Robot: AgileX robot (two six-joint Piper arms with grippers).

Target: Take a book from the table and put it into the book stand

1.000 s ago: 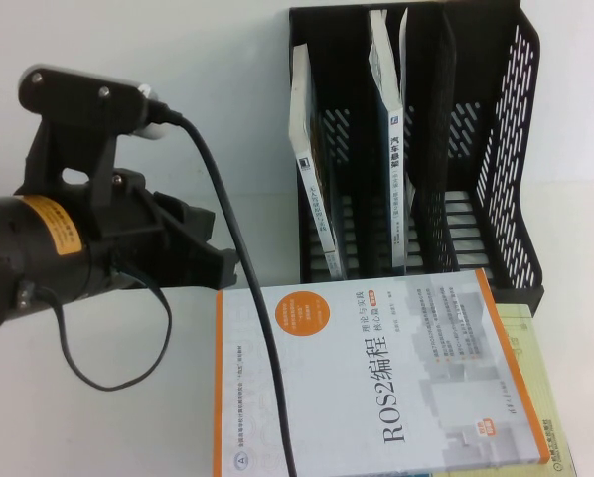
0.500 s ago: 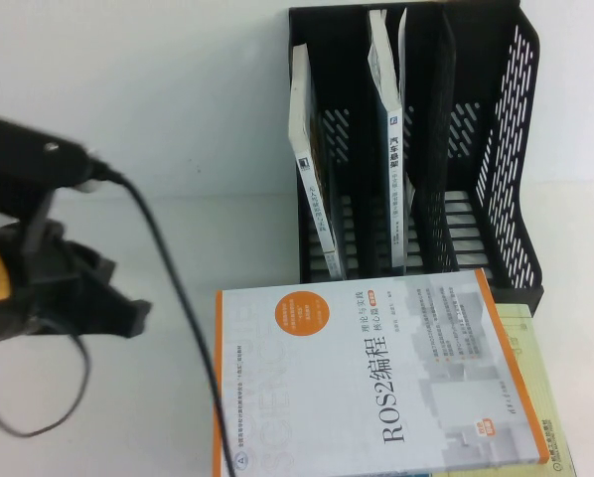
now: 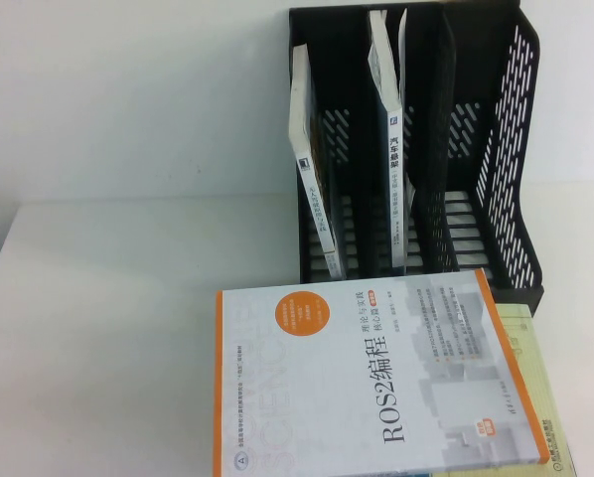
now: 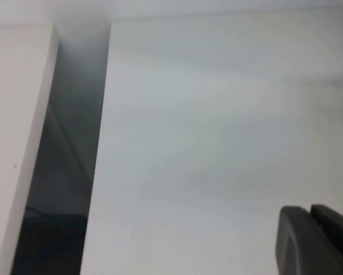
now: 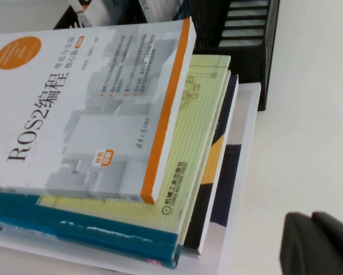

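The black book stand [image 3: 496, 169] stands at the back right of the white table [image 3: 108, 328]. The white-grey book [image 3: 391, 149] with a blue-grey spine strip stands upright in its middle slot. A thin white book [image 3: 307, 169] leans in the left slot, and the right slot is empty. Neither arm shows in the high view. My left gripper [image 4: 310, 212] is shut and empty over bare table near its edge. My right gripper [image 5: 312, 216] is shut and empty over bare table beside the stack of books.
A stack of books lies in front of the stand, with the orange-bordered ROS2 book [image 3: 367, 388] on top and a yellow-green book [image 5: 188, 149] under it. In the left wrist view a dark gap [image 4: 74, 143] runs between the table and a neighbouring white surface.
My left arm has pulled back to the left and left the high view. The books and the stand have not moved.
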